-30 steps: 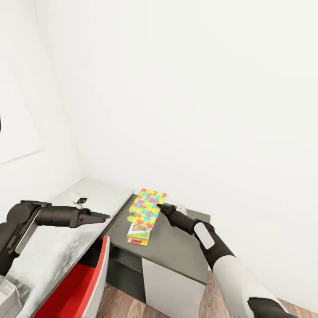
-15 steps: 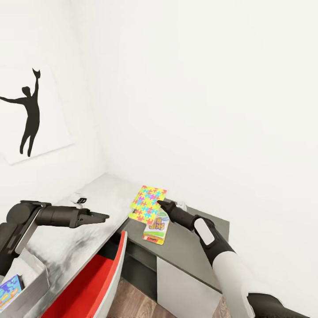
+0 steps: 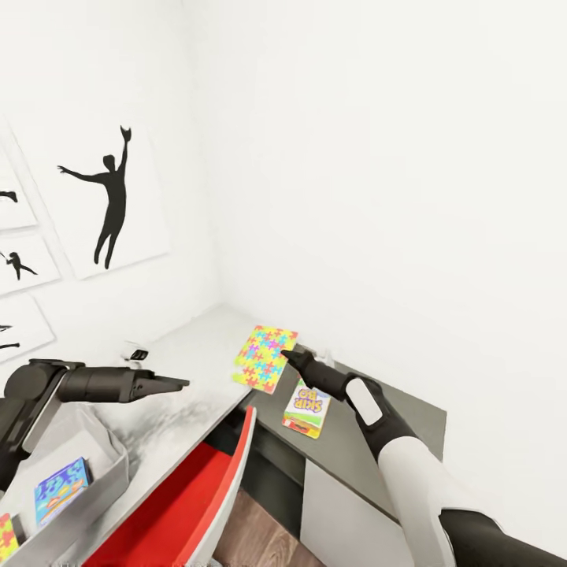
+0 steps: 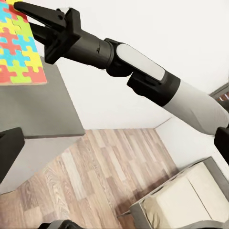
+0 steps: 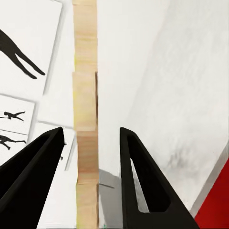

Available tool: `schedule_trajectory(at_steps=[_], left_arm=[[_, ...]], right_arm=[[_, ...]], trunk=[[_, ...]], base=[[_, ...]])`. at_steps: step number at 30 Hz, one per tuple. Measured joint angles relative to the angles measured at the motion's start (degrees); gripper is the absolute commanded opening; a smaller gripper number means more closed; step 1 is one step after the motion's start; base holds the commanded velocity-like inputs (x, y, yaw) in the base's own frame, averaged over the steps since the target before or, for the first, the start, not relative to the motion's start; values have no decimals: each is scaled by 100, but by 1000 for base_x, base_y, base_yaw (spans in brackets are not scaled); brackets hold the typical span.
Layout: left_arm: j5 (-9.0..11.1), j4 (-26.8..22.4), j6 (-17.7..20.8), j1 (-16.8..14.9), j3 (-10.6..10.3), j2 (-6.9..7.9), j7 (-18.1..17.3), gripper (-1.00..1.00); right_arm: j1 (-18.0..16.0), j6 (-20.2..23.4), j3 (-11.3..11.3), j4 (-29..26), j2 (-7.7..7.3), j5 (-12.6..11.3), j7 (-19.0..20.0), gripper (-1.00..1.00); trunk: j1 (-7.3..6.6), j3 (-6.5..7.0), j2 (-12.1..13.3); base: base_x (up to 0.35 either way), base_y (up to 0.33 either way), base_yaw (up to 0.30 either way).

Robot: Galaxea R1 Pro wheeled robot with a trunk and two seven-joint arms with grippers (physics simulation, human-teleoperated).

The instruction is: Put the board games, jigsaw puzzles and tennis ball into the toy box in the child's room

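My right gripper (image 3: pixel 288 357) is shut on a jigsaw puzzle (image 3: pixel 264 357), a flat slab of bright interlocking pieces. It hangs tilted above the corner of the table (image 3: pixel 197 354). In the right wrist view the puzzle (image 5: pixel 86 143) runs edge-on between the fingers (image 5: pixel 45 162). A Skip-Bo board game (image 3: pixel 305 407) lies flat on the dark grey top, just below that arm. The toy box (image 3: pixel 94 441) stands at the lower left with colourful boxes (image 3: pixel 59 488) inside. My left gripper (image 3: pixel 179 383) hovers open over the pale top, holding nothing.
A small white and black object (image 3: pixel 138 353) sits on the pale top near the wall. A red-and-white chair (image 3: pixel 197 496) is tucked under the desk's inner corner. Black silhouette posters (image 3: pixel 110 197) hang on the left wall. Wood-plank floor and the bed (image 4: pixel 191 195) lie behind.
The camera has swung left, bringing the posters and the toy box into view. The puzzle, held by my right gripper, has come off the board game and moved left toward the pale top.
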Motion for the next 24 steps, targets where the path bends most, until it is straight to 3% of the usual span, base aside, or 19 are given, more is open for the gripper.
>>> schedule_trajectory(at_steps=[11, 24], left_arm=[[-2, 15, -1, 0, 41, 3, 0, 100], [-9, 16, -1, 0, 107, 4, -1, 100]], right_arm=[[-109, 172, -5, 0, -25, 8, 0, -100], [-111, 335, -65, 4, -619, -60, 52, -100]], trunk=[[0, 0, 0], [0, 0, 0]], base=[[0, 0, 276], [0, 0, 275]])
